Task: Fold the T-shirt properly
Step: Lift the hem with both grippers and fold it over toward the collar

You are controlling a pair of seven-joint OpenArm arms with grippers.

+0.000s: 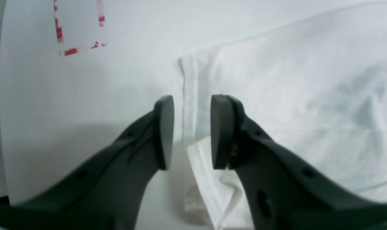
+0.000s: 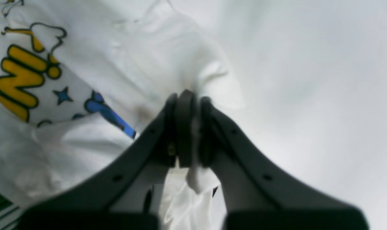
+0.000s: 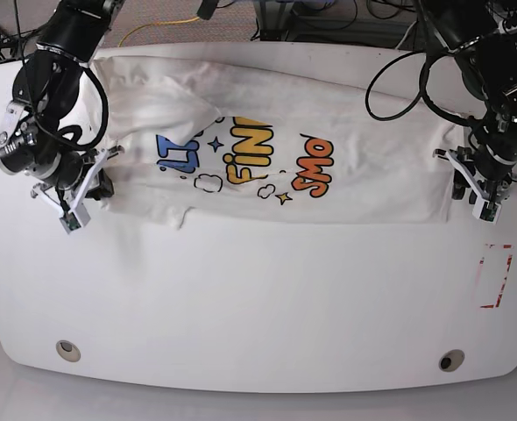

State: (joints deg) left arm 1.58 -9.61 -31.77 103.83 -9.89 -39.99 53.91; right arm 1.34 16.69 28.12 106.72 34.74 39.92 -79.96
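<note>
Left wrist view: left gripper (image 1: 192,132) has its fingers parted a moderate gap, nothing between the pads. They straddle the hemmed edge of the T-shirt (image 1: 292,105), which lies flat on the white table (image 1: 84,102); a crumpled bit of cloth sits just under the right pad. Red tape marks (image 1: 80,32) at top left. Risk: if the jaws close from here they may catch only the top layer or slip off the hem, so the fold drags unevenly. Whether the pads touch the cloth can't be told.

Right wrist view: right gripper (image 2: 188,127) is pinched closed on a bunch of white shirt fabric, with cloth poking out below the pads. Yellow and blue print visible at left. Risk: the grip looks thin and bunched, so a pull could let it slide out or wrinkle the sleeve area. How many layers are held is hidden by the fingers; the frame is blurry.

Base view: shirt spread print-up across the far half of the table, one gripper at each end. The end by the right gripper is rumpled, with a flap folded over. Both fingertips are too small to read here. Arm bases are cut off at the top.
</note>
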